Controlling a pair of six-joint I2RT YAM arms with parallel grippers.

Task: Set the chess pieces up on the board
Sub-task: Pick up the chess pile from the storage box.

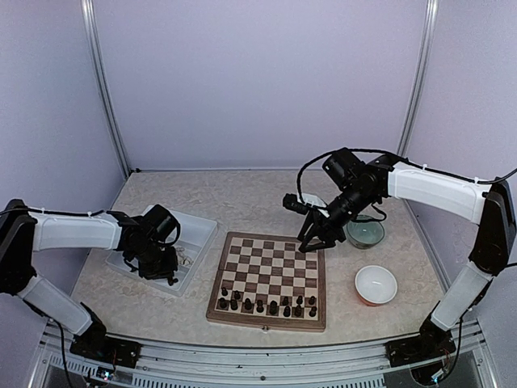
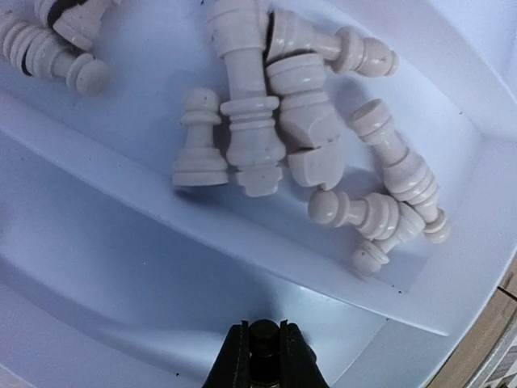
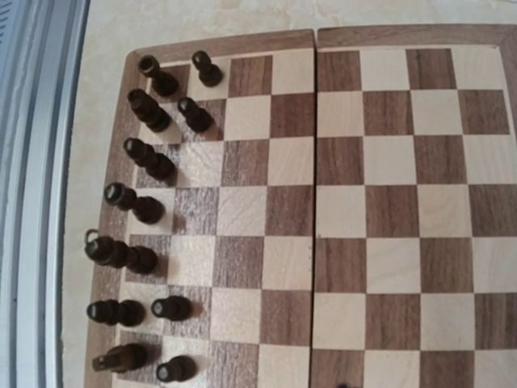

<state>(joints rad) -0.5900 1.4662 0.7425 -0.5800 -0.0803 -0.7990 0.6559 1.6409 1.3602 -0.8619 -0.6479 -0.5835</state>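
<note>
Over the white tray (image 2: 161,275) of cream chess pieces (image 2: 250,137), the left jaws pinch a dark chess piece (image 2: 263,333). The right jaws hang above the board (image 1: 266,325); they are partly open.

You have soft, even overhead light; shadows faint; the tray (image 2: 97,267) reads bluish and washed out; the board (image 3: 388,202) bends near frame edges, slightly soft.
</note>
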